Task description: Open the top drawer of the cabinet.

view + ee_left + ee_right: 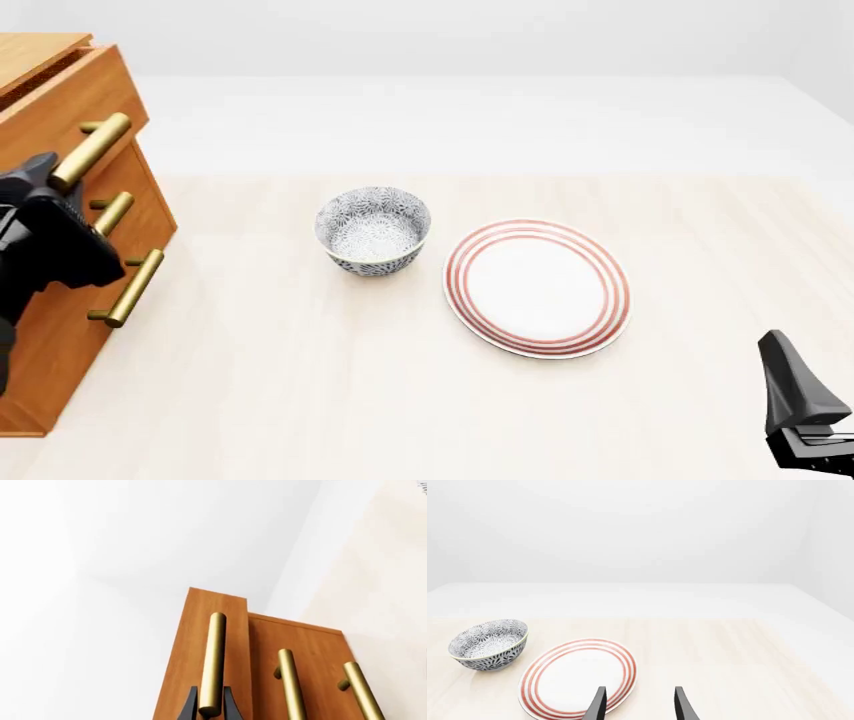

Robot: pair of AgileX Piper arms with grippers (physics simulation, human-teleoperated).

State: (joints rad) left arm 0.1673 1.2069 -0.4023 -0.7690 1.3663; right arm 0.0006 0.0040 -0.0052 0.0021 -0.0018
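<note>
Gripping: my left gripper, jaws closed around brass handle of the top drawer, which juts slightly from the cabinet, table's left. Right gripper: parted, empty, above plate; bowl beside.

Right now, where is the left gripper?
In the front view, the left gripper is at the far left, closed on the top drawer's brass handle, on the cabinet.

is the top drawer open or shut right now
Partly open: the top drawer juts out past the two lower drawer fronts, with the left gripper around its handle.
</note>
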